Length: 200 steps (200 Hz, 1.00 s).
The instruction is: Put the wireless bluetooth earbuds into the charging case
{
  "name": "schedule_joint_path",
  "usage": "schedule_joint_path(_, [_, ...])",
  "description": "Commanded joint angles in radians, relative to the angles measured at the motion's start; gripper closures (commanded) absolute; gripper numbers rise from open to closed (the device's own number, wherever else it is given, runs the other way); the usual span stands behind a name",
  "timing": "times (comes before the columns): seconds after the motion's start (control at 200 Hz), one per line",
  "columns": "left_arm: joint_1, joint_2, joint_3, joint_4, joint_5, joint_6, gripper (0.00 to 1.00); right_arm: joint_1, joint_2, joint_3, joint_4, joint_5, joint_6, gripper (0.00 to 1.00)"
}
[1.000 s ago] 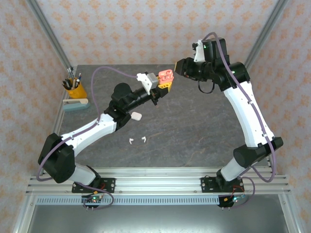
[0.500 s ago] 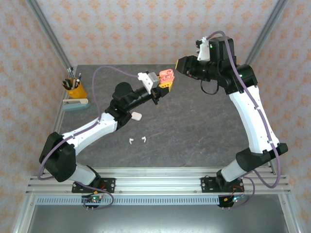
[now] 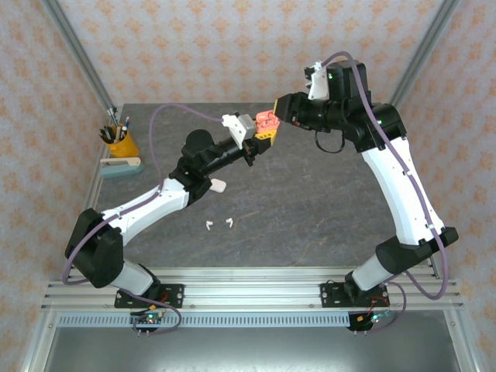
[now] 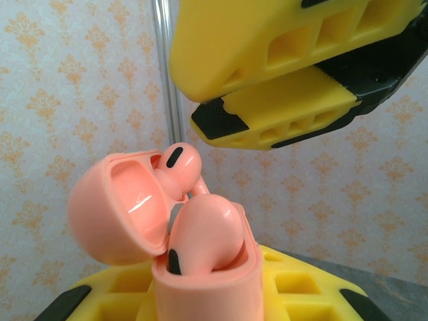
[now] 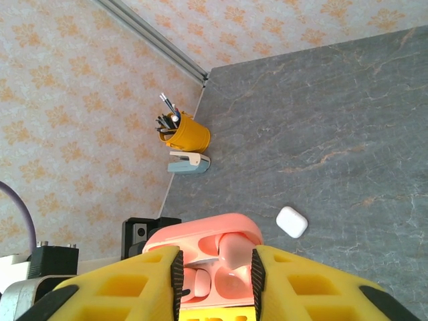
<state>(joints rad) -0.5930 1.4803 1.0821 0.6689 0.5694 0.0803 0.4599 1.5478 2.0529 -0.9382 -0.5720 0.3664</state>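
My left gripper [image 3: 261, 132] [image 4: 207, 297] is shut on the salmon-pink charging case [image 3: 266, 119] [image 4: 200, 281], held up above the table with its lid [image 4: 117, 207] swung open. Two pink earbuds sit in it: one [image 4: 204, 227] rests in the near slot, the other [image 4: 179, 160] stands higher by the lid. My right gripper [image 3: 280, 107] [image 5: 215, 267] [image 4: 281, 100] hovers just above the case, open, with nothing clamped between its pads. Two white earbuds [image 3: 209, 225] [image 3: 229, 222] lie on the table near the left arm.
A white closed case [image 3: 218, 185] [image 5: 292, 222] lies on the grey table. A yellow pen cup [image 3: 120, 143] [image 5: 184, 134] and a pale blue stapler-like object [image 3: 120, 167] [image 5: 188, 162] stand at the far left edge. Patterned walls enclose the table.
My right gripper has shifted slightly left, closer over the open pink case. The left gripper has kept its hold on the case and barely moved.
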Motion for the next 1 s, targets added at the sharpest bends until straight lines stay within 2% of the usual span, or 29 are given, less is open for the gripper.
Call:
schedule_joint_path(0.0, [0.009,0.003,0.032,0.023,0.024,0.009,1.0,0.006,0.011,-0.012,0.036,0.022,-0.005,0.66])
schedule_joint_path(0.475, [0.009,-0.002,0.027,0.034,0.02,0.013,1.0,0.005,0.014,-0.031,-0.01,0.022,-0.026,0.68])
schedule_joint_path(0.996, [0.011,-0.002,0.02,0.034,0.006,0.021,1.0,-0.004,-0.053,-0.019,-0.111,0.051,-0.079,0.68])
